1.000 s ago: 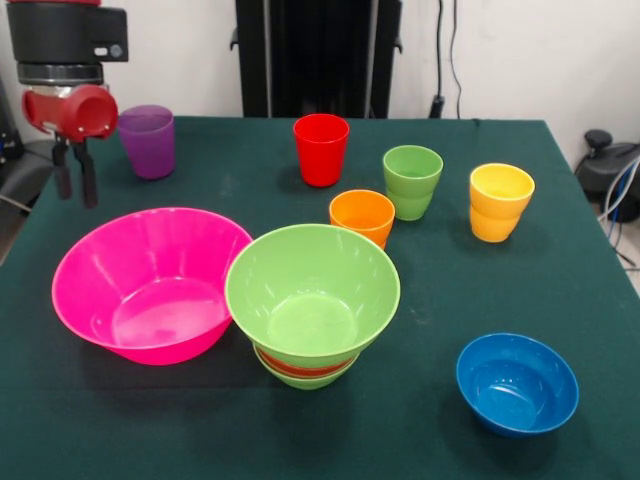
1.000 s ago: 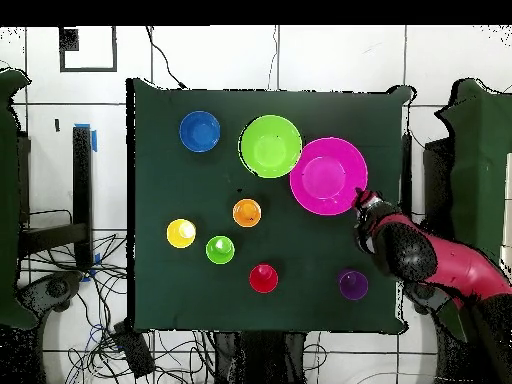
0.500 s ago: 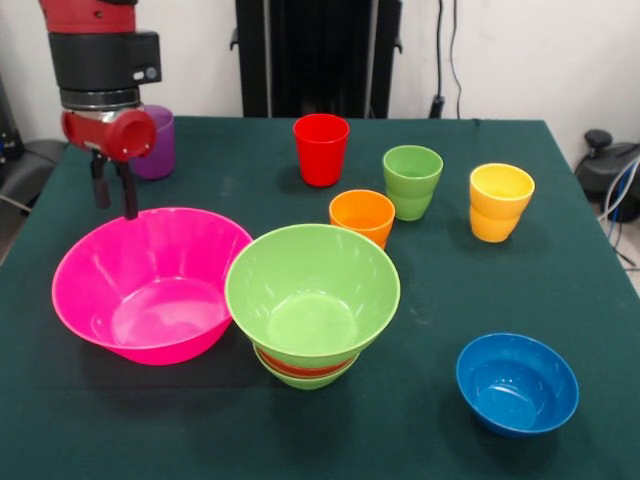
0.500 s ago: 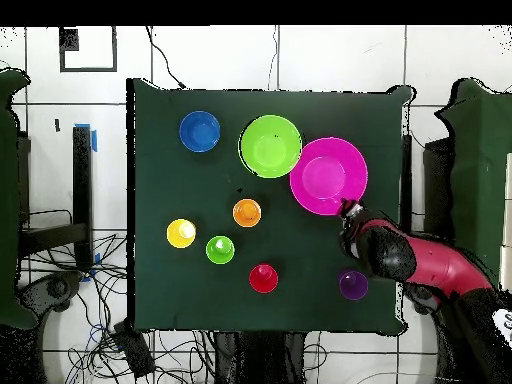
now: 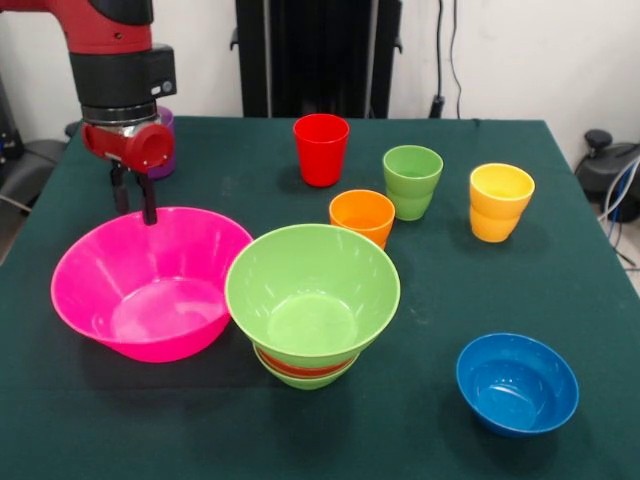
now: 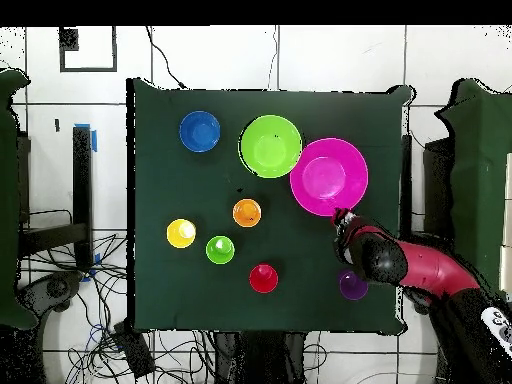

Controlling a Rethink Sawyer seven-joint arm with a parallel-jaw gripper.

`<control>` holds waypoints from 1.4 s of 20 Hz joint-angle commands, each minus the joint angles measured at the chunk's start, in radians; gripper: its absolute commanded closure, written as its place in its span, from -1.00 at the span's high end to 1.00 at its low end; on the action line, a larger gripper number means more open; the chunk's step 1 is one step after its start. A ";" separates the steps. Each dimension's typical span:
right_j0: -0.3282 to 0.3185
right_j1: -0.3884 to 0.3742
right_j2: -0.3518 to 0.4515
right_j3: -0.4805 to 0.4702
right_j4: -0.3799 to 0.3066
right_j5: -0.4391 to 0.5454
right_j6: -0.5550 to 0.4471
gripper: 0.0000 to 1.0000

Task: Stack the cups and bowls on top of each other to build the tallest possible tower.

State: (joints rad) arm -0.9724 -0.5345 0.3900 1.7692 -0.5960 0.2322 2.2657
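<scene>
Trouble could come at the pink bowl (image 5: pixel 150 283), whose far rim sits just under the pincer (image 5: pixel 134 203), fingers slightly apart and empty: a thin, sloped, glossy lip may slip free or tip the bowl against the green stack (image 5: pixel 312 300) beside it.

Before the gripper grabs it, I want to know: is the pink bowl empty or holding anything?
Empty. The front view shows the pink bowl with a bare glossy bottom, and the overhead view shows plain pink inside.
</scene>
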 commanded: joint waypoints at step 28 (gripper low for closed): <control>-0.005 0.020 -0.010 -0.002 -0.100 0.174 -0.184 1.00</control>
State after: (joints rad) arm -0.9880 -0.5060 0.3794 1.7683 -0.6298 0.2376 2.2657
